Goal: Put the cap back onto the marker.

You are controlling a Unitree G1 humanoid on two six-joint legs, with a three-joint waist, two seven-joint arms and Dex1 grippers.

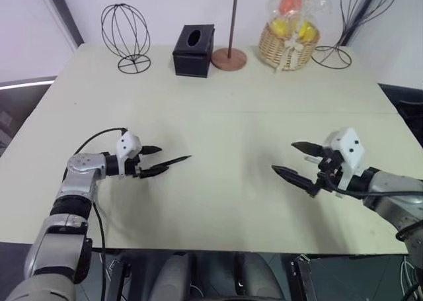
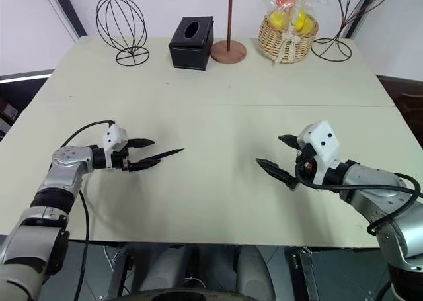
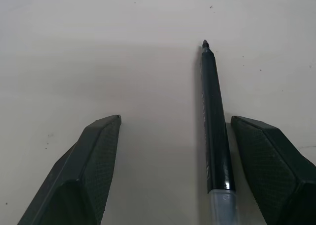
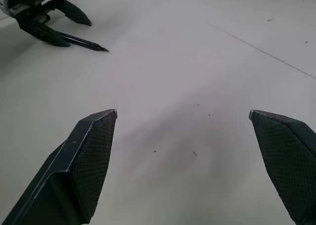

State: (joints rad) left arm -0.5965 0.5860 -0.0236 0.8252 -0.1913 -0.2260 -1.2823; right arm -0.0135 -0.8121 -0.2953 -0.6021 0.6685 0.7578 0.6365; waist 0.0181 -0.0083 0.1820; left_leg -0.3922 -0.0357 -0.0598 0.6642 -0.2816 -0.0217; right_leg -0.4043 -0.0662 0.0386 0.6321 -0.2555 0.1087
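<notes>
The black marker (image 3: 213,121) lies flat on the pale table (image 1: 238,202), its bare pointed tip facing away from my left hand and its clear greyish end nearest the wrist. My left gripper (image 1: 162,159) is open and low over the table, with the marker between its fingers, close beside one finger (image 3: 269,156) and far from the other. In the right wrist view the marker (image 4: 84,41) pokes out past that gripper. My right gripper (image 1: 283,157) hovers open and empty over the table's right side, pointing towards the left one. The cap is on the table, seen between my right gripper's fingers.
Along the table's far edge stand a wire sphere (image 1: 125,36), a black tissue box (image 1: 193,49), a wooden stand's round base (image 1: 229,58), a wicker basket of fruit (image 1: 287,43) and a wire ornament (image 1: 350,23). A seam (image 1: 264,112) crosses the tabletop.
</notes>
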